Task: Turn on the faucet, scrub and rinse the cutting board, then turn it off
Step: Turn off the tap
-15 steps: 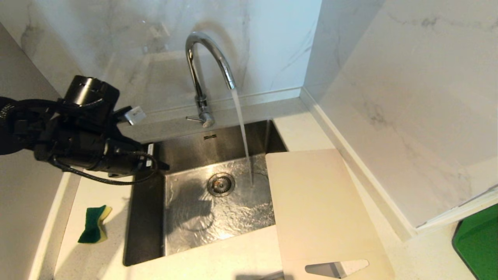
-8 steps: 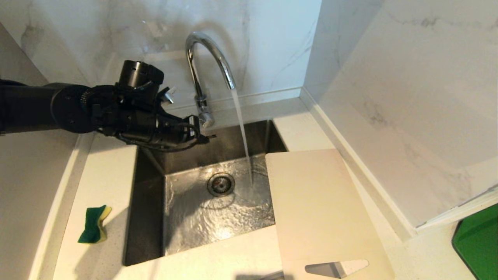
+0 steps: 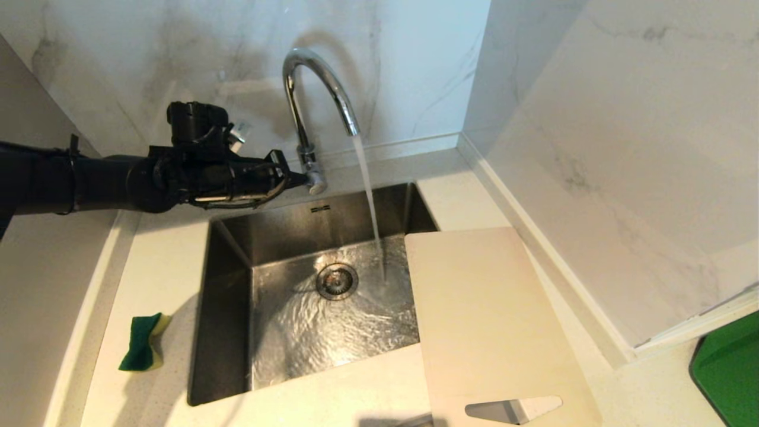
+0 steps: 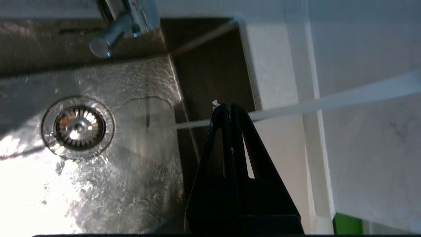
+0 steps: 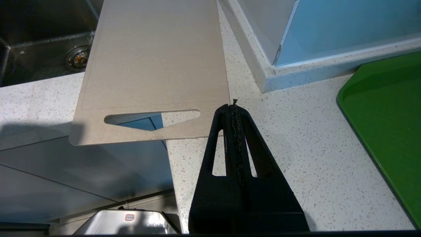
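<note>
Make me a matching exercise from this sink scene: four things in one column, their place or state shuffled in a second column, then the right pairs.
Things:
1. faucet
2. cutting board
3. sponge
4. left gripper

Place or state:
A. lies on the counter left of the sink
B. shut, beside the tap's base
C. running water into the basin
D. lies on the right, one edge over the basin

Pairs: 1-C, 2-D, 3-A, 4-B
</note>
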